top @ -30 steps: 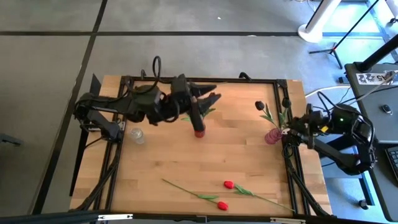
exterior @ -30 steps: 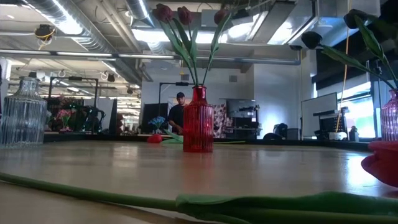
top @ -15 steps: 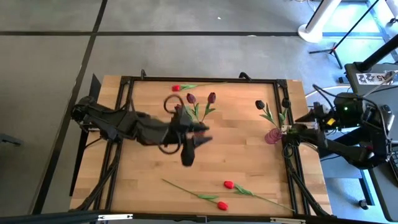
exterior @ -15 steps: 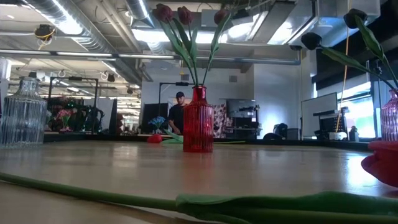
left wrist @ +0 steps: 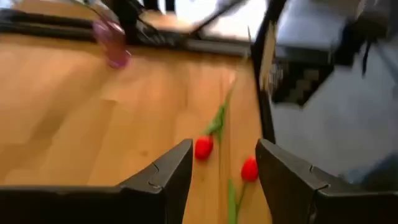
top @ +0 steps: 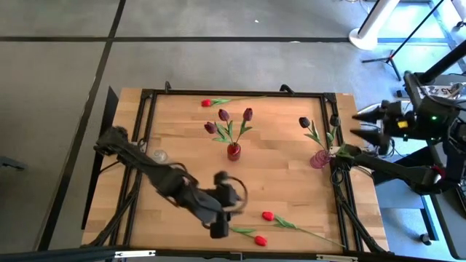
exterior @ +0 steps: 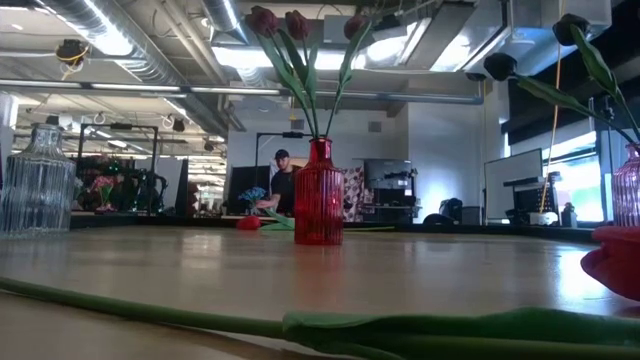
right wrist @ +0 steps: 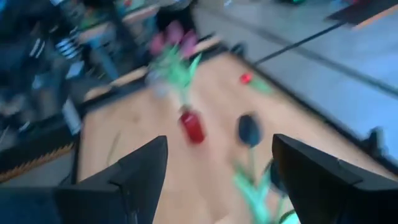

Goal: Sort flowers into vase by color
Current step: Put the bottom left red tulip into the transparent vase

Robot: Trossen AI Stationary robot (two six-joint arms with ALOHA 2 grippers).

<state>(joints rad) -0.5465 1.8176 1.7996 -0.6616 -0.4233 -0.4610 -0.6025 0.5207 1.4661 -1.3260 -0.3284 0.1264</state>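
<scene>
High view shows you the left gripper (top: 218, 231) well above the near edge of the tabletop (top: 277, 185), just beside the stem of one of the two red tulips (top: 260, 240) lying there. Your left wrist view confirms it: the jaws are partly open and hold nothing, with the two red tulip heads (left wrist: 203, 147) on the wood between and just beyond the fingers (left wrist: 163, 175).

A third red tulip (top: 207, 102) lies at the far edge of the tabletop. Near the middle stands the red vase (top: 233, 151) with three maroon tulips (top: 223, 115) upright in it; the low view shows that vase (exterior: 318, 205) ribbed and standing straight. Toward the right edge you have the pink vase (top: 318, 159) holding two near-black tulips (top: 303, 123). A clear glass vase (top: 159, 156) stands near the left edge, with no flower in it.

Your right gripper (top: 358, 125) is off the tabletop, past its right edge, raised and pointing back toward the pink vase; the right wrist view shows its jaws parted and holding nothing.

Beyond the tabletop, the low view shows a person (exterior: 284, 184) far back in the room.
</scene>
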